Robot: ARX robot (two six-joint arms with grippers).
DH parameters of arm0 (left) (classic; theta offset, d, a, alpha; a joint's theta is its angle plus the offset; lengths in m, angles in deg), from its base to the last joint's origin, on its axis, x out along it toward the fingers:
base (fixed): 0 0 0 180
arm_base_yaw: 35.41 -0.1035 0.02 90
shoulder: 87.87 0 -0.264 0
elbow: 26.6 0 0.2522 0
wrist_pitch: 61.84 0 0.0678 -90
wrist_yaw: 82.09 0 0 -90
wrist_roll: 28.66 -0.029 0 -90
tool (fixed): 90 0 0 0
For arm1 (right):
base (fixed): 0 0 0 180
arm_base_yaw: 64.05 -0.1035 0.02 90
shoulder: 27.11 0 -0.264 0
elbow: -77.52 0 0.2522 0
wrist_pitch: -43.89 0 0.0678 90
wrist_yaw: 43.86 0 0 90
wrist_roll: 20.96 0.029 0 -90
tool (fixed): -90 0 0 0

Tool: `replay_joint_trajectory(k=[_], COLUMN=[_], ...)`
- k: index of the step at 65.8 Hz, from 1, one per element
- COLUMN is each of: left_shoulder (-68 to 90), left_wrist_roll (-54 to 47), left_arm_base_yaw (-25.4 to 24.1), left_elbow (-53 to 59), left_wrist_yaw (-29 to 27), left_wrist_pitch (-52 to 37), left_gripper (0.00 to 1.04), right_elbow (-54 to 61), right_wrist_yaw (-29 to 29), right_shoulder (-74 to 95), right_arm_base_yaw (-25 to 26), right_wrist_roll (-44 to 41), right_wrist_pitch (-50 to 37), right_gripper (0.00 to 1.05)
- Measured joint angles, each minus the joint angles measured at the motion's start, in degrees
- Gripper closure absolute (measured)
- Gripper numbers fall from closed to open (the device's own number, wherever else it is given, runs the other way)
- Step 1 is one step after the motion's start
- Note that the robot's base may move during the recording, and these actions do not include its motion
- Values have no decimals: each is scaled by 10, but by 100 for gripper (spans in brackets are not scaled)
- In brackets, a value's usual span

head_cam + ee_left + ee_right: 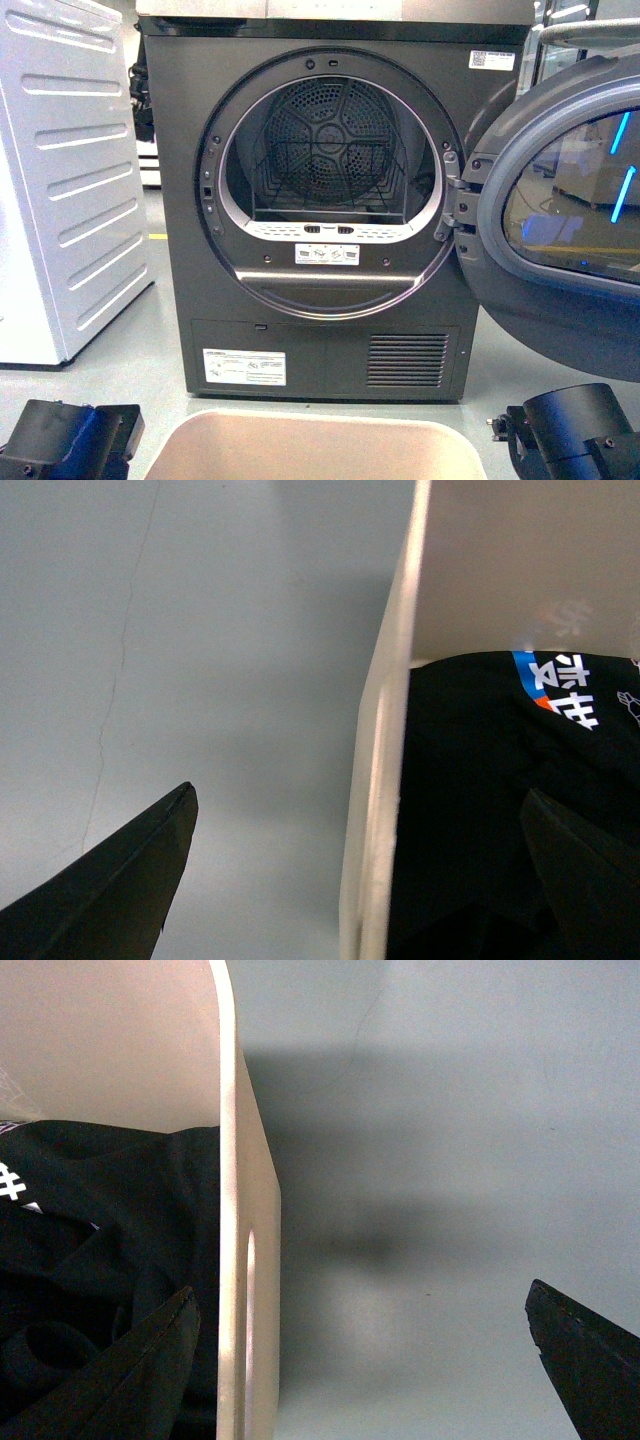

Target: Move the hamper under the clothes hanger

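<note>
Straddling the hamper (382, 810) side wall, left gripper (357, 790) has fingers (120, 880) spread wide, gripping nothing: one over grey floor (200, 630) outside, the other over black garment (470, 780) inside. Right gripper (360, 1288) does likewise at opp. wall, fingers (590, 1355) wide apart, wall betw. them, no visible contact. Hamper sits just before open dryer (330, 330).

Hamper (315, 417) cropped by the front view's lower edge, only its far rim in sight; dryer door (560, 230) cropped rightwards.
</note>
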Motion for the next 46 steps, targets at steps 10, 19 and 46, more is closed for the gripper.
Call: replay_joint_trajectory(k=[10,19,46], left_shoulder=[5,8,17], left_wrist_roll=[5,9,9], left_arm_base_yaw=[12,20,24], left_elbow=[-13,-20,-30], left_wrist_yaw=[0,0,-2], left_wrist_pitch=[8,14,30], left_gripper=[7,7,70], right_elbow=[-3,-7,-12], right_wrist_yaw=[-2,-2,5], right_shoulder=[7,11,12], right_arm_base_yaw=[-3,-7,-13], right_wrist_roll=[0,1,0], right_wrist_pitch=[2,3,9], right_gripper=[8,8,76])
